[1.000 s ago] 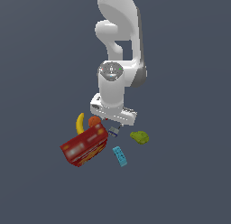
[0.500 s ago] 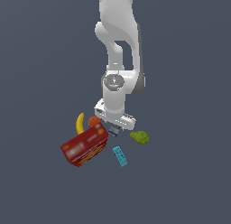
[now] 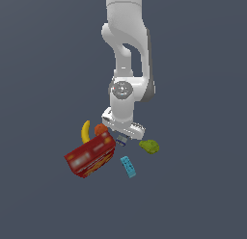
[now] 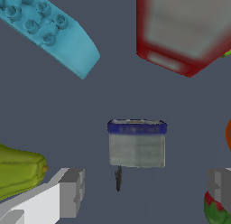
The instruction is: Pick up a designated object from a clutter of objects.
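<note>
Counter: plain dark grey-blue counter [image 3: 43, 64]; no walls or room visible around it.
Block: the small block [image 4: 136, 143] has a dark blue top band and a blurred whitish-grey face. It sits on the counter in the wrist view, ahead of my fingers and between their lines.
End effector: my end effector [image 4: 144, 191] is spread apart, 2 grey fingertips [image 4: 72, 191] showing, nothing clamped.
Neighbours: light-blue brick [image 4: 49, 31], red box [image 4: 185, 31] and green lump [image 4: 20, 173] lie apart from the block.
Exterior view: banana [image 3: 86, 132] and orange [image 3: 101, 129] sit behind the red box; block visible just below my hand.
</note>
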Robot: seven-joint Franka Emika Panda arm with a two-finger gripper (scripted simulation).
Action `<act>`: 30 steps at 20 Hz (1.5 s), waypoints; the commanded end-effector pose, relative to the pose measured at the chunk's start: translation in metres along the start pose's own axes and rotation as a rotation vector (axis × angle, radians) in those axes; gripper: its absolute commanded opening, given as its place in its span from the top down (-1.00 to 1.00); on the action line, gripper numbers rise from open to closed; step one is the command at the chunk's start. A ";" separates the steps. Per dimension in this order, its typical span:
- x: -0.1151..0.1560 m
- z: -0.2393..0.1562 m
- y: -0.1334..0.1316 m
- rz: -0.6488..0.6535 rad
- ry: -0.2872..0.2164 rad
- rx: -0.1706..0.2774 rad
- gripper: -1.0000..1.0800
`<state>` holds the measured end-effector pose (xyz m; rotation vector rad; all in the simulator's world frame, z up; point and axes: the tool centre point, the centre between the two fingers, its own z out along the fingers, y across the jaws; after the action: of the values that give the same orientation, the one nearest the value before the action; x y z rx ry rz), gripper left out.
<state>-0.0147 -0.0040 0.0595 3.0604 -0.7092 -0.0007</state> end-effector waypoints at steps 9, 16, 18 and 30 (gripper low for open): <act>-0.001 0.041 0.000 0.002 0.000 0.000 -0.92; -0.001 0.047 0.000 0.003 0.000 0.000 1.00; -0.001 0.047 0.000 0.003 0.000 0.000 1.00; 0.001 0.033 -0.008 -0.004 0.015 0.010 1.00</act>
<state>-0.0101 0.0016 0.0234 3.0670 -0.7049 0.0243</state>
